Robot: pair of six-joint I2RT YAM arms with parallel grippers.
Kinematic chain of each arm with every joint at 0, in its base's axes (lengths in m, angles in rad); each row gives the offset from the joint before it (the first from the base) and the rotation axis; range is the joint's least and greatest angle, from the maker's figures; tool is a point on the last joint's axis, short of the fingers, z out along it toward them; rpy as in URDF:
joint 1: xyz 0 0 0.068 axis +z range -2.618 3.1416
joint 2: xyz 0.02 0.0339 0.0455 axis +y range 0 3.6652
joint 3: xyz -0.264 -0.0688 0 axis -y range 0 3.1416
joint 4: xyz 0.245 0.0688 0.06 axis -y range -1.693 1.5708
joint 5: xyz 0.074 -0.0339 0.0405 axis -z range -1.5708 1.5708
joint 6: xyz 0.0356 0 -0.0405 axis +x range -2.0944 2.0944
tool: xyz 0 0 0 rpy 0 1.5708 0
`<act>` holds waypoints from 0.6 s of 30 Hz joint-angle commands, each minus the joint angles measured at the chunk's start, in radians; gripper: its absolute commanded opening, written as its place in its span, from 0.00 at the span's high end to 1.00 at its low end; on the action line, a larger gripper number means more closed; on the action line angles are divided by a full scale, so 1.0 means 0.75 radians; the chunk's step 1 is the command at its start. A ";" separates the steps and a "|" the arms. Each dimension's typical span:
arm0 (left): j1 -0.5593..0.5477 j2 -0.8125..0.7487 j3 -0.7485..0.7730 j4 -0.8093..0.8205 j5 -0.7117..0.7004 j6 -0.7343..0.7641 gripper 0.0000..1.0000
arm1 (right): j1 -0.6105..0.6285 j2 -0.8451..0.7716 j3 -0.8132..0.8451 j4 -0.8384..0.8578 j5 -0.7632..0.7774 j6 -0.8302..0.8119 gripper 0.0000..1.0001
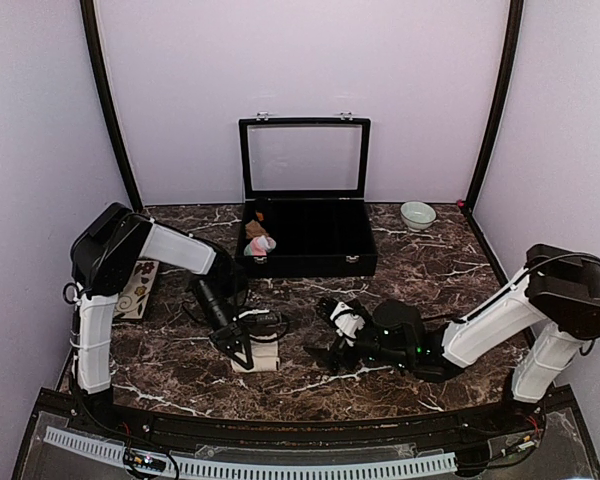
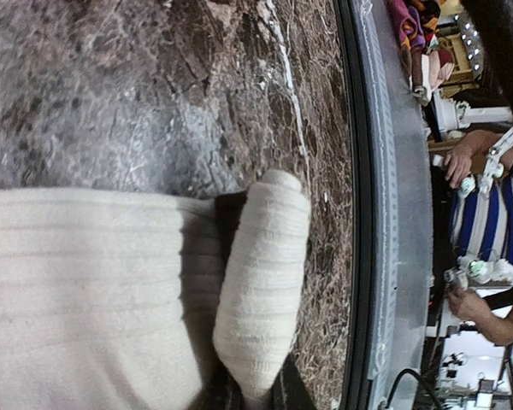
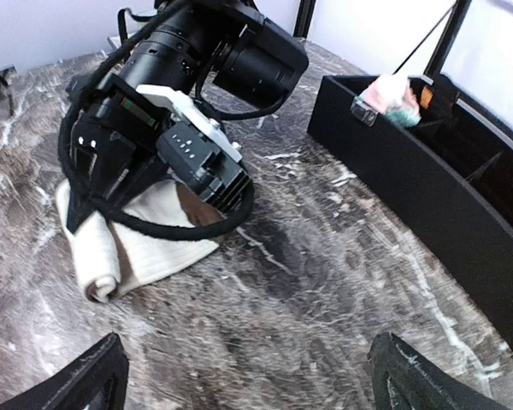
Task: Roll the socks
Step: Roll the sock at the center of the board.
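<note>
The cream-beige sock (image 1: pixel 262 357) lies flat on the marble in front of the left arm, with a brown band (image 2: pixel 227 224) showing. Its near end is rolled into a small tube (image 2: pixel 265 282). My left gripper (image 1: pixel 242 348) stands over it, shut on the rolled end (image 2: pixel 255 395). It also shows in the right wrist view (image 3: pixel 94 192) on the sock (image 3: pixel 158 248). My right gripper (image 1: pixel 320 330) is open and empty, low over bare marble to the right of the sock, with wide-spread fingertips (image 3: pixel 90 376). The pink, mint and white sock (image 1: pixel 261 244) lies in the black box (image 3: pixel 389 96).
The open black box (image 1: pixel 310 262) with its raised glass lid stands at the back centre, and a tan-brown bundle (image 1: pixel 255 228) lies inside. A pale bowl (image 1: pixel 417 214) is at the back right. A patterned flat piece (image 1: pixel 135 290) lies at the left edge. The table's front rail (image 2: pixel 363 256) is close by.
</note>
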State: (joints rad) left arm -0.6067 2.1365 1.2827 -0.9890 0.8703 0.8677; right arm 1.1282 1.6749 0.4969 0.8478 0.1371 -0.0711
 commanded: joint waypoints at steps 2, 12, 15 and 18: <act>0.067 0.129 0.008 -0.105 -0.114 -0.033 1.00 | 0.144 -0.002 0.136 -0.192 0.070 -0.266 0.08; 0.081 0.155 0.023 -0.111 -0.119 -0.048 1.00 | 0.216 0.202 0.428 -0.445 -0.222 -0.365 0.43; 0.081 0.161 0.033 -0.109 -0.122 -0.057 1.00 | 0.221 0.258 0.503 -0.491 -0.249 -0.419 0.43; 0.081 0.170 0.044 -0.109 -0.124 -0.065 1.00 | 0.220 0.316 0.557 -0.477 -0.232 -0.469 0.43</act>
State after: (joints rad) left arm -0.5503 2.2169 1.3125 -1.1210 0.9306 0.8295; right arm 1.2835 1.8648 0.8570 0.5018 -0.0116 -0.3569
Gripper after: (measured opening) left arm 0.096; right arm 0.567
